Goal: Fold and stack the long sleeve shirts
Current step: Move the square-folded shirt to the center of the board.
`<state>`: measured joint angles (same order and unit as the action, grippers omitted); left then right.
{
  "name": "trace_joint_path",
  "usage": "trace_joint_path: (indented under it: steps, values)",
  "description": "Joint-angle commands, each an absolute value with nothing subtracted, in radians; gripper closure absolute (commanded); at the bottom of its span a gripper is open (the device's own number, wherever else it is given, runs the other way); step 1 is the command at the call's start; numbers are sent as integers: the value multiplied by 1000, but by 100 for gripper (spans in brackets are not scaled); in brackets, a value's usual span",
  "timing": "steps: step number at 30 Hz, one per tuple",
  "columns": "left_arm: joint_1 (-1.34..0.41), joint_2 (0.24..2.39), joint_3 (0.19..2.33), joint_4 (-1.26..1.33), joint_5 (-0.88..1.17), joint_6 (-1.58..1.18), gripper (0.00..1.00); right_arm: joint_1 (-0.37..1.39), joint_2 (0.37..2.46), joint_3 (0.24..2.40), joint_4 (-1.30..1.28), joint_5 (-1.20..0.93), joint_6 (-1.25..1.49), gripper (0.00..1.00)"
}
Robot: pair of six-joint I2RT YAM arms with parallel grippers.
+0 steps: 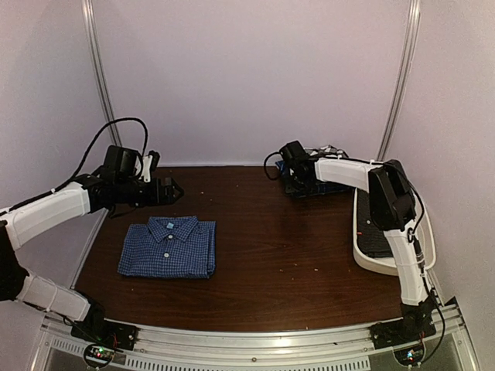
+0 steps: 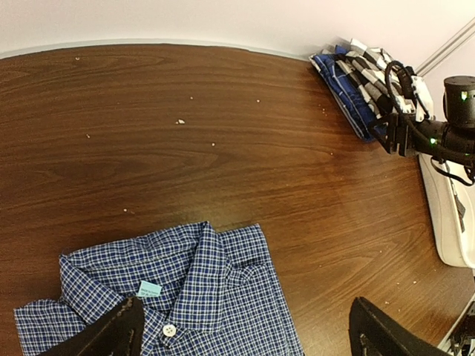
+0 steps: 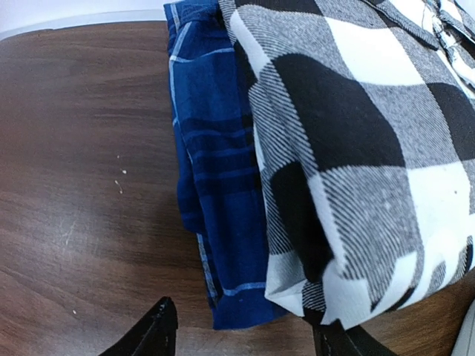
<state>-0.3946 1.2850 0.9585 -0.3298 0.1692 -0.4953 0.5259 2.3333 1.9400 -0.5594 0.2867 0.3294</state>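
Right fingers (image 3: 157,331) around black-and-white shirt (image 3: 356,148)

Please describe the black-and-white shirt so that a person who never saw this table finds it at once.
On the brown table, look to the far right corner, where the right arm reaches. There the black-and-white shirt lies over a dark blue shirt. Only it has large squares; the folded shirt on the left has fine blue checks.

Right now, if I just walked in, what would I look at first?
Probably the bold black-and-white checked shirt at the far right of the table, piled on a dark blue shirt, with the right claw open around their corner. Next, the neatly folded blue checked shirt lying flat at the near left.
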Motion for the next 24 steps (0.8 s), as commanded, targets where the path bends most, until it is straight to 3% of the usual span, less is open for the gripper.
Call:
trace_joint_path:
  steps: [1,11,15,21,24]
  values:
    - [-399,1316,961,-286,184,-480,2,512,2416,2034,-595,269,364,42]
    - [-399,1321,957,-290,187,-478,2,488,2510,2103,-629,267,389,57]
    - [-399,1329,961,-290,192,-480,2,488,2510,2085,-634,246,393,71]
    - [-400,1327,956,-297,179,-490,2,495,2488,2051,-645,209,394,100]
    - [-399,1334,965,-315,166,-500,2,504,2452,2017,-633,175,399,100]
